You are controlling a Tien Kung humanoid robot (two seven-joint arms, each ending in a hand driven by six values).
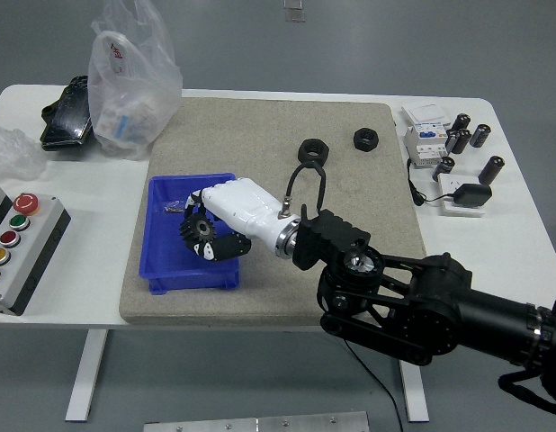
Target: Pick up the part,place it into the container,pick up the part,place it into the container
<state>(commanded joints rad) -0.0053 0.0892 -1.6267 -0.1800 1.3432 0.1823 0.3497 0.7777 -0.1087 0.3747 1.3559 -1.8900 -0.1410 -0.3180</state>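
A bin sits on the mat's 9 o'clock side, with the right hand and a gear inside it. Two nuts lie toward 1 o'clock on the mat. A button box stands at the table's 9 o'clock edge, a plastic bag at 11.

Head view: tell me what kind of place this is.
Probably a workshop or lab test bench: a button control box, a blue parts bin on a mat, loose black nuts, and electrical components on the table.
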